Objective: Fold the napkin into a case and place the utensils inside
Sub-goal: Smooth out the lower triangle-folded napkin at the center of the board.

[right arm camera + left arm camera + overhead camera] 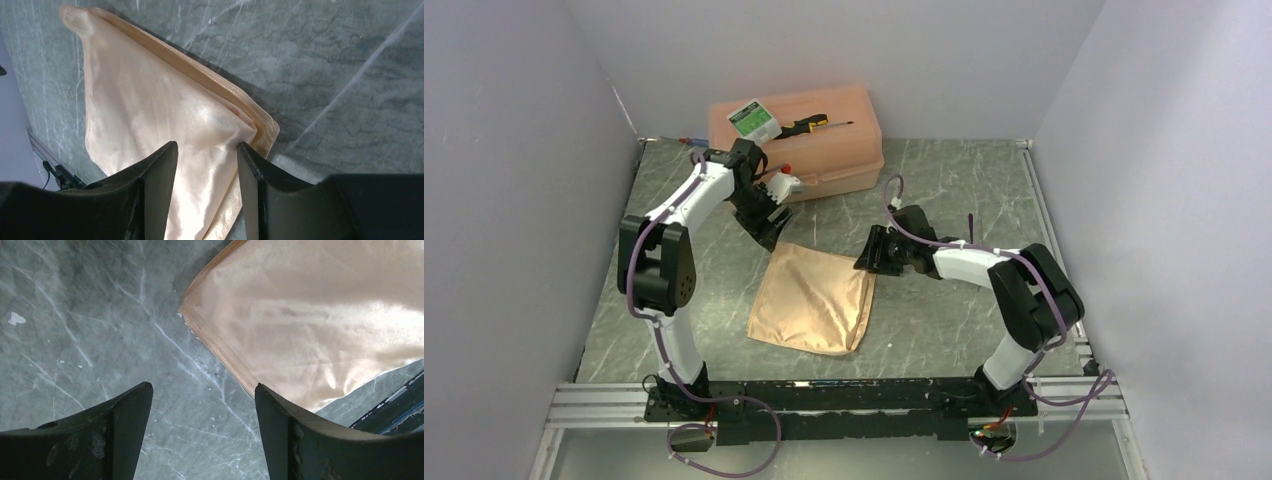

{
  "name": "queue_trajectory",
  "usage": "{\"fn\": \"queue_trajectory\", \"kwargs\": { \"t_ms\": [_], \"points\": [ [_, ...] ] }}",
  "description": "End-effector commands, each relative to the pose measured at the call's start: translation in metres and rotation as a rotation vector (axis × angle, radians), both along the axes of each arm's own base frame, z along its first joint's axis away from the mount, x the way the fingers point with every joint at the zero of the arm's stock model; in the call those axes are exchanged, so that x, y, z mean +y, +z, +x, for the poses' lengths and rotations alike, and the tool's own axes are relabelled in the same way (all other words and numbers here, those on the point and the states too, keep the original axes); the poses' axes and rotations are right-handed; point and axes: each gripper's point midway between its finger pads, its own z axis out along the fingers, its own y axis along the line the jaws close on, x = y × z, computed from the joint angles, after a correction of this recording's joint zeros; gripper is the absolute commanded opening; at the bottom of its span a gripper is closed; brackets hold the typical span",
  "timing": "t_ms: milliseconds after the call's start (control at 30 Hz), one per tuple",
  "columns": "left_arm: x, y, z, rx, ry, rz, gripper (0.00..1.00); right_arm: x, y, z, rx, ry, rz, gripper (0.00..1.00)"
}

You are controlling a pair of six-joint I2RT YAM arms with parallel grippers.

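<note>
Napkin point(812, 298) flat, plastic box point(849, 150) behind, screwdriver point(809, 125) atop

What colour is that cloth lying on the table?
Shiny peach-orange napkin, clearest in the top external view.

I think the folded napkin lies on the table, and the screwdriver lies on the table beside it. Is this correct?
Not quite. The screwdriver lies on top of the peach box, not on the table; the top external view shows it. The folded napkin does lie on the table.
</note>
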Motion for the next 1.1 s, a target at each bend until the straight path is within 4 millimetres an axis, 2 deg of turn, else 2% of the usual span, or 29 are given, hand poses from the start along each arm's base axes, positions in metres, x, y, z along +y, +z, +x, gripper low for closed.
{"fn": "queue_trajectory", "kwargs": {
  "t_ms": [0,167,433,767,900,1000,1067],
  "points": [
    [0.003,0.019,-0.005,-0.045,-0.007,-0.013,0.80,0.009,0.010,0.018,-0.043,0.000,0.030,0.49],
    [0.007,0.018,-0.009,-0.037,-0.003,-0.016,0.80,0.004,0.004,0.019,-0.039,-0.003,-0.007,0.44],
    [0.005,0.018,-0.009,-0.029,0.000,-0.031,0.78,-0.012,0.018,0.014,-0.069,-0.030,-0.062,0.46],
    [0.005,0.018,-0.011,-0.026,0.003,-0.030,0.78,-0.004,-0.004,0.015,-0.019,-0.017,-0.048,0.46],
    [0.007,0.018,-0.011,-0.031,0.000,-0.023,0.78,-0.003,-0.006,0.014,-0.014,-0.018,-0.040,0.46],
    [0.007,0.017,-0.011,-0.030,0.000,-0.021,0.78,-0.002,-0.006,0.016,-0.016,-0.026,-0.033,0.42],
    [0.007,0.016,-0.011,-0.028,0.002,-0.020,0.78,-0.001,-0.005,0.019,-0.023,-0.033,-0.032,0.35]
  ]
}}
